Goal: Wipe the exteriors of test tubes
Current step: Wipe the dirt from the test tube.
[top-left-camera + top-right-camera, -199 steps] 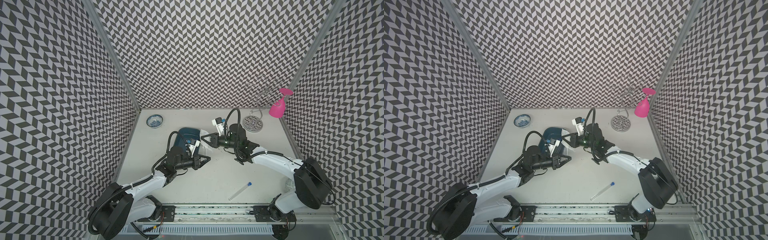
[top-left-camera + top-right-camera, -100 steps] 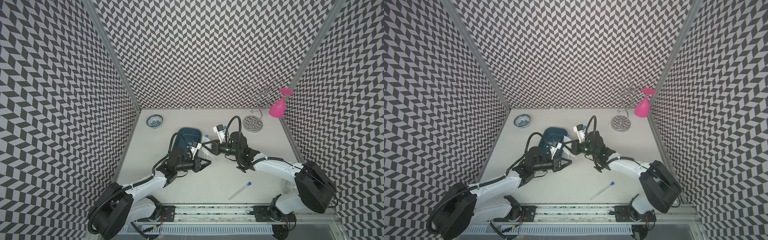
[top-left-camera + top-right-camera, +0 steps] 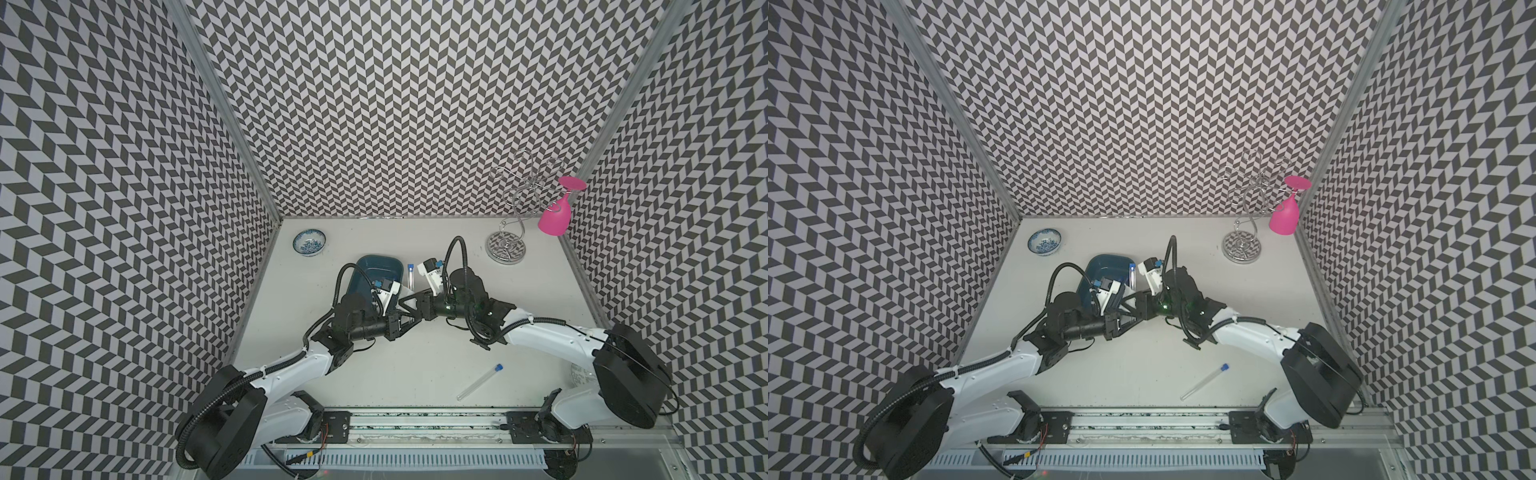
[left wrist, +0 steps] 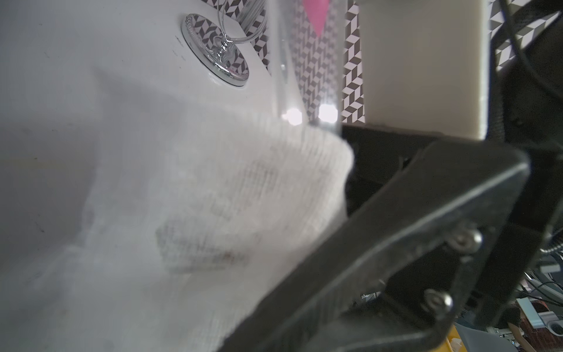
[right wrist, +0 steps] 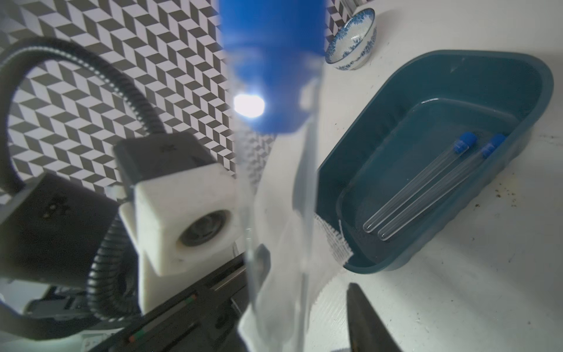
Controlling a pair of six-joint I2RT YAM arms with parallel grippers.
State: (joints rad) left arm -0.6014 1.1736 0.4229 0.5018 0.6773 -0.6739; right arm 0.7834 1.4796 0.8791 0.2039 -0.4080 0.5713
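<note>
My left claw is clamped on the cloth, which bunches round the lower end of a tube. My right claw crosses it there, and I can't tell whether its jaws grip anything. The tube's blue cap sticks out just beside the basin, where two tubes lie side by side. A fourth tube lies on the table, well apart

Bright, even light from overhead; the tabletop carries only faint, soft shadows beneath the arms. Both top views are sharp, though the walls splay outward at the edges. Up close, the white cloth and capped tube smear into blur, with small white glare spots.
</note>
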